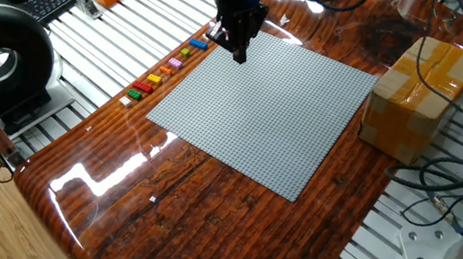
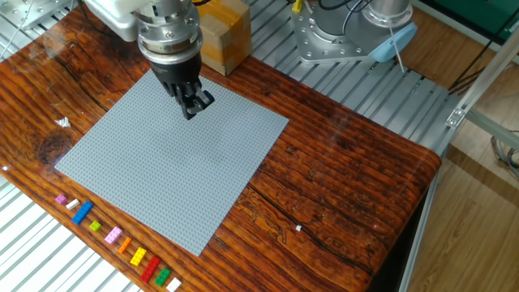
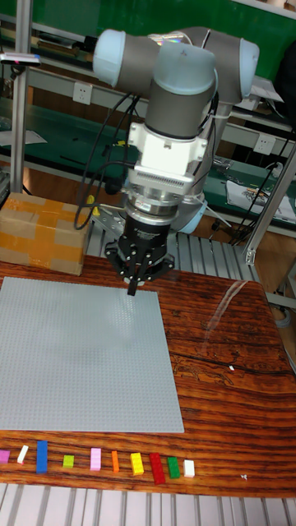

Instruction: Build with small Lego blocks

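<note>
Grey baseplate (image 2: 162, 162) beneath end effector (image 2: 195, 105); cardboard box (image 1: 422, 94) beside.

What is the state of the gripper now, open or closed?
Gripper: fingers look closed together above the grey baseplate; holding a brick cannot be told.

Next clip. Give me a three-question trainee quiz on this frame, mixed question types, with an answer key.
1. True or false: a brick is already pressed onto the grey baseplate.
2. Where do the small Lego blocks lie?
A. stacked on the cardboard box
B. in a row on the wood beside one edge of the baseplate
C. scattered across the baseplate
3. Fill in: the gripper hangs above the baseplate near the side toward the ______ box.

Key
1. False: no brick shows on its studs in any view.
2. B
3. cardboard. Its fingers look pressed together with nothing visible between them.
</note>
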You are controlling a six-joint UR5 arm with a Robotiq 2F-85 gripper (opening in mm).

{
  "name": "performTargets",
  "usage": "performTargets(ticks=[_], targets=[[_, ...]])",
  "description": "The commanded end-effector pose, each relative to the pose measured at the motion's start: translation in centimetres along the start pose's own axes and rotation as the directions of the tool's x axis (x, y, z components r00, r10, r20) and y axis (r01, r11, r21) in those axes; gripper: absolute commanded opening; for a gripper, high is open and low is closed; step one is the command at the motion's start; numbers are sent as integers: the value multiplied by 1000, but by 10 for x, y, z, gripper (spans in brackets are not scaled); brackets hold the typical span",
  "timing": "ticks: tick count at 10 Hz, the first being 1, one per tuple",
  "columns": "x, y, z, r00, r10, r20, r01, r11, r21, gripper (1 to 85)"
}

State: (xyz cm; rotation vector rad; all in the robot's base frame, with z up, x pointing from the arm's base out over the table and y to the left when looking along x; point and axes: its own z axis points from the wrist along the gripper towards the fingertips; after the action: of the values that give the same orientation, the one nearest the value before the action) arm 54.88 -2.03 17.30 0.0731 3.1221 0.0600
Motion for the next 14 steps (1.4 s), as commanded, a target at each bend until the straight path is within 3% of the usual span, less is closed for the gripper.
performTargets(ticks=[1, 3, 6, 10, 12, 14], targets=[[-28, -37, 3, 996, -87, 2, 87, 996, -6, 10], [-41, -51, 5, 994, -105, -6, 105, 994, 1, 10], [-60, -57, 23, 994, -110, 10, 109, 994, 30, 10], [-51, -50, 26, 998, -53, -23, 53, 999, 3, 10], [-52, -50, 26, 1000, 3, -20, -3, 1000, 3, 10], [-54, -42, 26, 999, 40, -12, -41, 999, -28, 10]])
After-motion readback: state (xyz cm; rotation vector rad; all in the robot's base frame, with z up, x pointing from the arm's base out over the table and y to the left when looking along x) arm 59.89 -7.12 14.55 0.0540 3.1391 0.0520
